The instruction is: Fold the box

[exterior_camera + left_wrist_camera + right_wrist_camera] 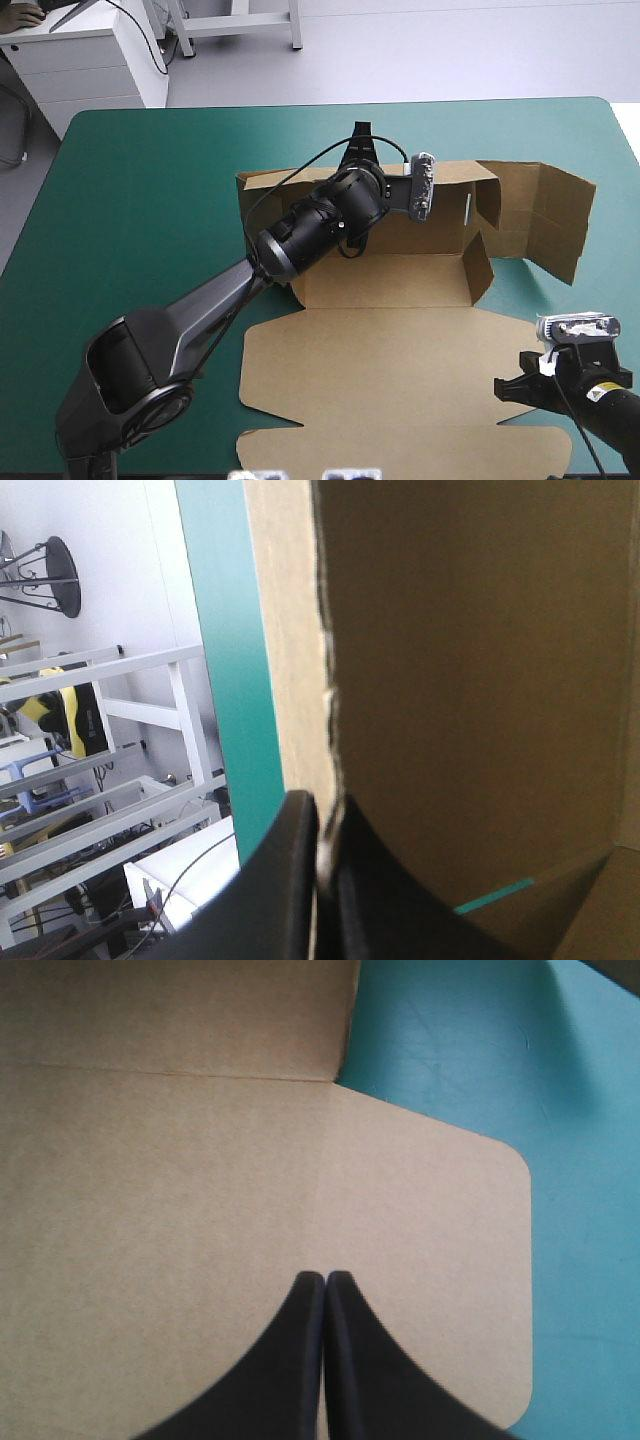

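Two black-finned claws: left gripper (325, 805), upper centre, pinches the brown cardboard box (400, 350) at its far wall; right gripper (325, 1280), lower right, is closed and empty. Judged best: fold slowly along the crease.

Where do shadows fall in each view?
High view: the box's raised flaps are shaded inside. Left wrist view: the board held in the left fingers is in shade. Right wrist view: soft shadow on the teal-green cover beside the box.

The box (400, 340) was matt brown board, its cut edge rough and fibrous. The counter cover (140, 200) looked smooth, dull teal-green. The fingers (285, 1360) were smooth black with a faint sheen.
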You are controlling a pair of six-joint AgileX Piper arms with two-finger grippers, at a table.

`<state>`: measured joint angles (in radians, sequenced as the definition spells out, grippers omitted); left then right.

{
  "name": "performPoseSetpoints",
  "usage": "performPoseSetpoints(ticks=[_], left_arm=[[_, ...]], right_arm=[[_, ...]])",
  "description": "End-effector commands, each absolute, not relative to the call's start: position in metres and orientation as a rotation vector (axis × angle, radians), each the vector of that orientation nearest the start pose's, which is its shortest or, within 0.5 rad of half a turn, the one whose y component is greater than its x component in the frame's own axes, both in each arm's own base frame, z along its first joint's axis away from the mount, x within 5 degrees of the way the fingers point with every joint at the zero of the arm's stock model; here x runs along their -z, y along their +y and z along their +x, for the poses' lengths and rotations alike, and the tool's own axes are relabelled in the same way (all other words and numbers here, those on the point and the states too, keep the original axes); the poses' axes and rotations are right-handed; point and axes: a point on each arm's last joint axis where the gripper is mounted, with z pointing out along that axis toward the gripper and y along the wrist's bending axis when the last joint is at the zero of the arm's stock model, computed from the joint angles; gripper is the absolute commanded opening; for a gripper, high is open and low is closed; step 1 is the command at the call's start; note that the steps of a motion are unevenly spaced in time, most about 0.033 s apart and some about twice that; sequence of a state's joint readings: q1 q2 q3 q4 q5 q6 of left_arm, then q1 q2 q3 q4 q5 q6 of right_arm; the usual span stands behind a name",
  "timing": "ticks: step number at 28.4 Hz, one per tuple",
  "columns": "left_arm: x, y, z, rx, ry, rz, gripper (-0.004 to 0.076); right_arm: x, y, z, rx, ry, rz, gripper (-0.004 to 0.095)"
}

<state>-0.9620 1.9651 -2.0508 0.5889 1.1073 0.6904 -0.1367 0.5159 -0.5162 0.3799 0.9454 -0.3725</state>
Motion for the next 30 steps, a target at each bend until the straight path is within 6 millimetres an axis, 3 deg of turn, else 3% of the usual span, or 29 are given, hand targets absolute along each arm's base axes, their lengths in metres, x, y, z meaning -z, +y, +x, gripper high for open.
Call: performPoseSetpoints(ticks=[1,6,13,24,30], left_arm=[[-0.413,-0.342,0.261,-0.515,1.433,1.675,-0.0008],[-0.418,-0.354,0.246,-0.517,1.398,1.617,-0.0008],[-0.418,-0.358,0.24,-0.5,1.389,1.623,-0.0008],[-0.419,-0.361,0.24,-0.448,1.404,1.559,-0.0008],[-0.411,-0.365,0.239,-0.562,1.357,1.553,-0.0008]], right_arm=[[-0.31,0.017,0.087,-0.226,2.229,-0.132,-0.0018],[-0.354,0.013,0.081,-0.173,2.118,-0.073,-0.0017],[-0.397,0.006,0.086,-0.111,2.062,0.008,-0.0017],[-0.45,-0.001,0.141,-0.132,2.05,0.029,-0.0018],[-0.466,-0.003,0.177,-0.177,2.065,0.032,-0.0018]])
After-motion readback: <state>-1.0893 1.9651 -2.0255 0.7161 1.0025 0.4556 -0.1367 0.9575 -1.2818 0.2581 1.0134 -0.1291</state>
